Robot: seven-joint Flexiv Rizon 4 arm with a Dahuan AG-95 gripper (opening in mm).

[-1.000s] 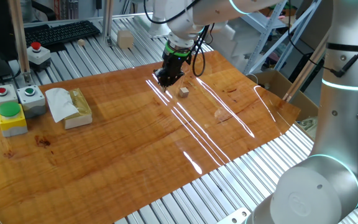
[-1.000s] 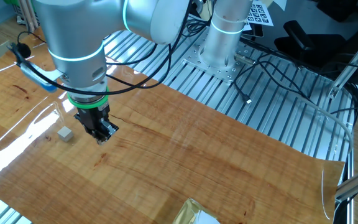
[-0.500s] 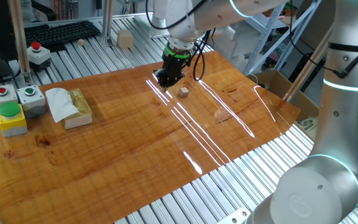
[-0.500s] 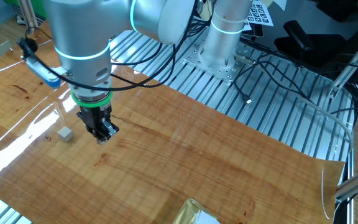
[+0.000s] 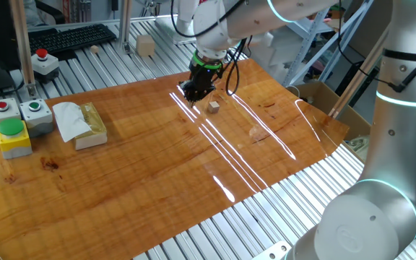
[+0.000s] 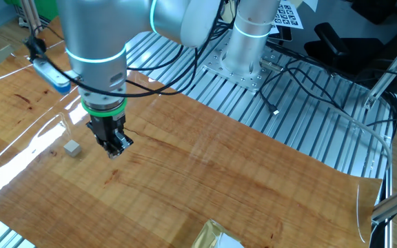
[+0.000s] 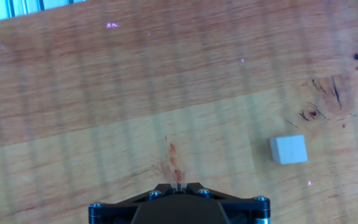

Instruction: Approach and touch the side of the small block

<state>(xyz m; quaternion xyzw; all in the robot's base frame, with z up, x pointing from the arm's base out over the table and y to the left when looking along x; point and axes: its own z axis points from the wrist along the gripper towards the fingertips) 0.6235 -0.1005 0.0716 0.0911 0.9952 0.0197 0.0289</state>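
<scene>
The robot arm reaches down over the wooden table (image 5: 157, 159), and its gripper (image 5: 193, 91) points straight down, just above the wood. The two fingers are pressed together and hold nothing. In the hand view only a thin line shows between them.

The small block (image 5: 214, 107) sits flat on the table near the gripper, but they do not touch. In the other fixed view the small block (image 6: 73, 148) lies to the left of the gripper (image 6: 116, 147) with bare wood between them. In the hand view the small block (image 7: 288, 150) is off to the right.

The table's far edge meets metal rails (image 5: 114, 61) close behind the gripper.
</scene>
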